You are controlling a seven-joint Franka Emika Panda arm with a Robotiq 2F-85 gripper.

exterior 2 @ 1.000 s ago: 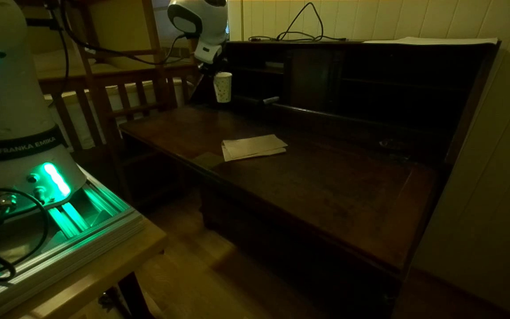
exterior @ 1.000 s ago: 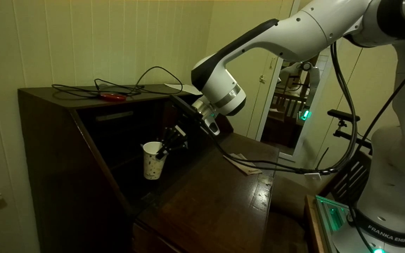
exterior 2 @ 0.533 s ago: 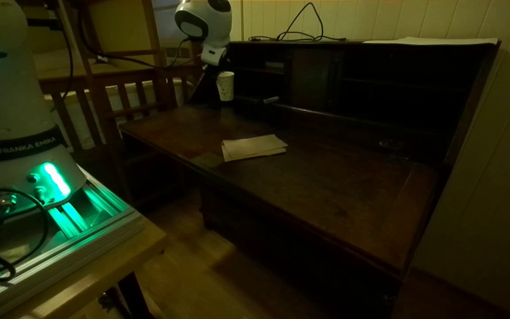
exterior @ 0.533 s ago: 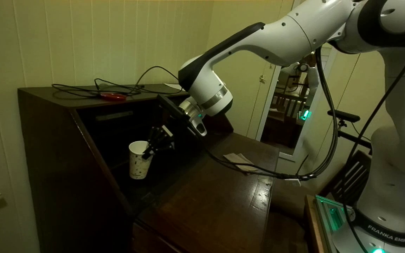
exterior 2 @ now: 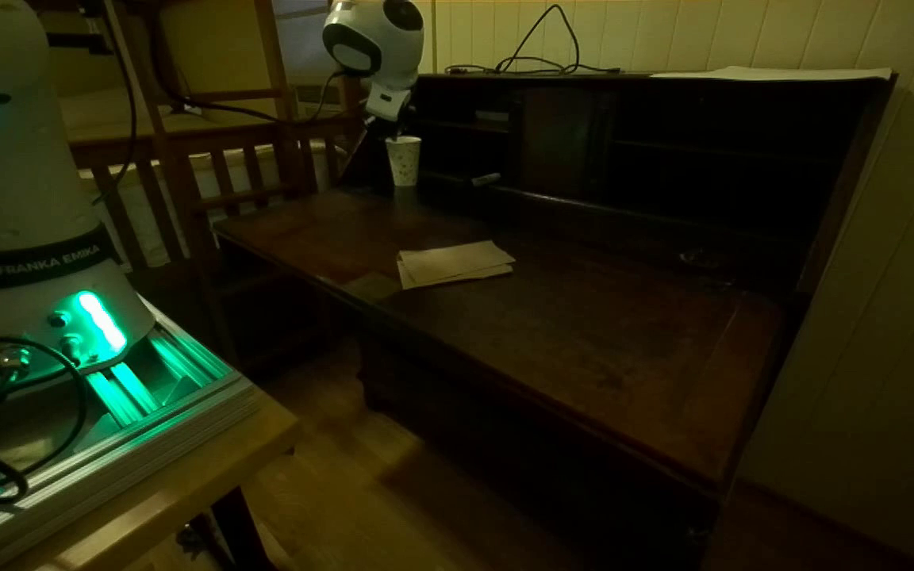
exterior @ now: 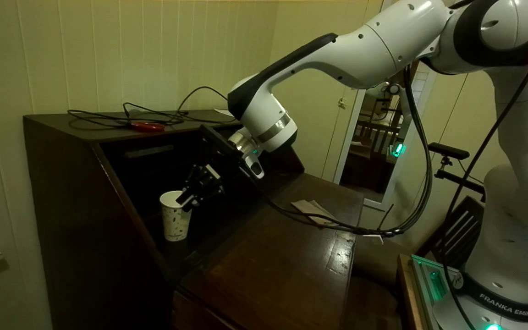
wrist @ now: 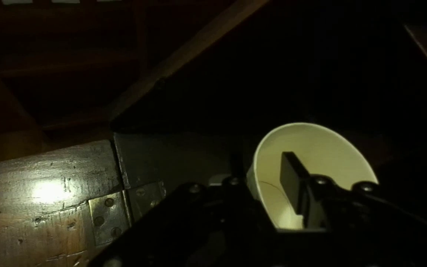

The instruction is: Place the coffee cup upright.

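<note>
While the gripper (wrist: pixel 262 161) stands with its fingers apart across the rim, one inside and one outside, the coffee cup (exterior: pixel 175 219) is upright, its base apparently resting on the dark inner floor of the desk (exterior: pixel 264 275). It lies at about seven o'clock from the gripper in an exterior view; the folded paper (exterior 2: pixel 457 266), likewise in an exterior view, lies at five o'clock from the cup, well apart.

To my eye, release is done and withdrawal remains. A sideways retreat could carry the inner pad (wrist: pixel 291 181) into the wall and topple the cup, for thin paper with no visible contents should weigh little; closing early would pinch it. Whether either finger touches it, I cannot tell from where I stand.

Cup: pale speckled paper, gently tapered, rolled rim, smooth interior. Pad: flat dark block, squared edges. Desk: brown varnished wood, scuffed, glossy where light strikes. At nine o'clock from the cup in the wrist view, a screwed metal hinge (wrist: pixel 108 218) spans a straight seam.
</note>
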